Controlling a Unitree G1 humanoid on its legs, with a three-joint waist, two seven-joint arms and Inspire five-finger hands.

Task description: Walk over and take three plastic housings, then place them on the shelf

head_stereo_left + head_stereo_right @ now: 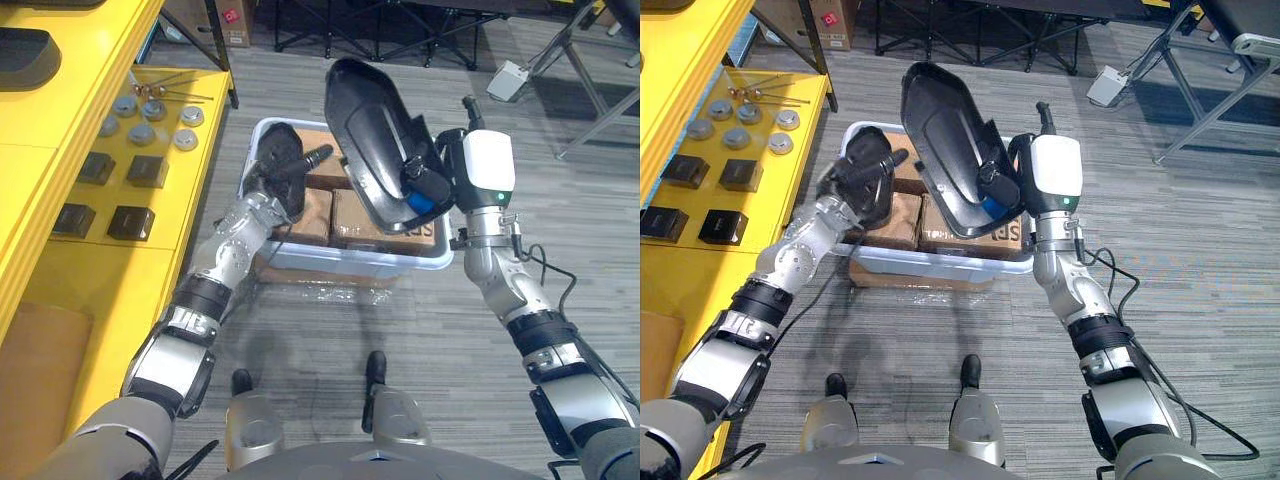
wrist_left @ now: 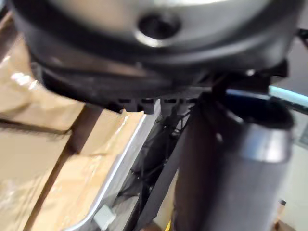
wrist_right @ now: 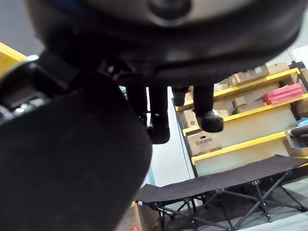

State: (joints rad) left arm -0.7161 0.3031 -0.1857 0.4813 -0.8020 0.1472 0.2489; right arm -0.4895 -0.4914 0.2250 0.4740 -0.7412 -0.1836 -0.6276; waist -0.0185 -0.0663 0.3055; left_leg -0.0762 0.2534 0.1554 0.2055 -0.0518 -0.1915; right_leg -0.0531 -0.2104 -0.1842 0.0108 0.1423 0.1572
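You hold one black plastic housing [image 1: 365, 130] above the bin [image 1: 330, 265], right hand [image 1: 428, 186] curled round its edge. I cannot tell the grip of your left hand [image 1: 278, 165], down in the bin. Placing on the yellow shelf [image 1: 170, 225] remains.

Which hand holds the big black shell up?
The right hand holds the black plastic housing up over the white bin; the left hand is low, at the brown boxes.

Bright, even indoor light from overhead covers the grey floor [image 1: 430, 340] and the yellow shelf [image 1: 90, 285], leaving only soft shadows. A pale sheen runs along the black plastic housing [image 1: 365, 130], and the clear wrap [image 1: 330, 293] under the white bin [image 1: 340, 262] glints. Seen from the wrists, the left hand [image 2: 120, 72] and right hand [image 3: 168, 53] are dark masses against brighter surroundings.
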